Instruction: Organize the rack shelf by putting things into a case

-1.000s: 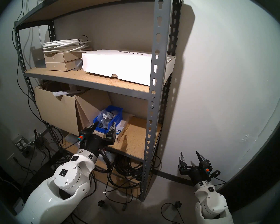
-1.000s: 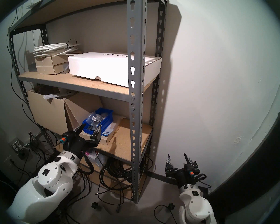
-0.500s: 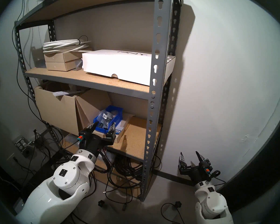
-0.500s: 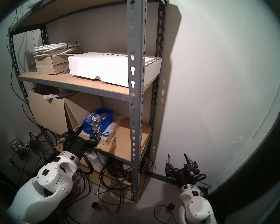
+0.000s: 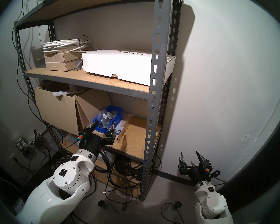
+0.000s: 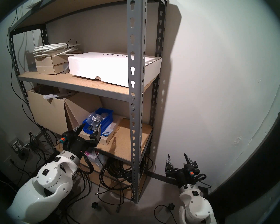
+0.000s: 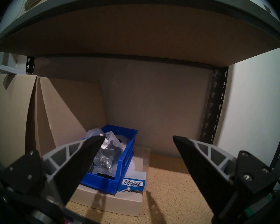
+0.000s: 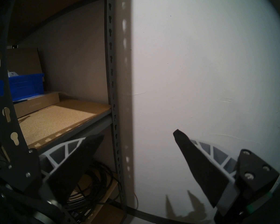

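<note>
Left tool empty at the bin, right tool parked; bags look already binned.

Head left: your left tool (image 5: 103,125) sits spread wide, nothing between the fingers, just in front of the blue bin (image 5: 118,120) on the rack shelf (image 5: 136,138); bin rests on a flat tan box (image 5: 120,138); right tool (image 5: 191,157) also spread and empty, well apart beside the wall; head right: same layout, bags (image 6: 94,120) heaped inside the bin; left wrist: crinkly clear bags (image 7: 107,154) piled up to the rim, one touching the left finger's edge in view, contact unclear; I judge them light, soft, slippery; pinch a gathered fold of film, not the hardware lump; right wrist: bin's side (image 8: 26,86) visible, shelf board beside it bare.
</note>
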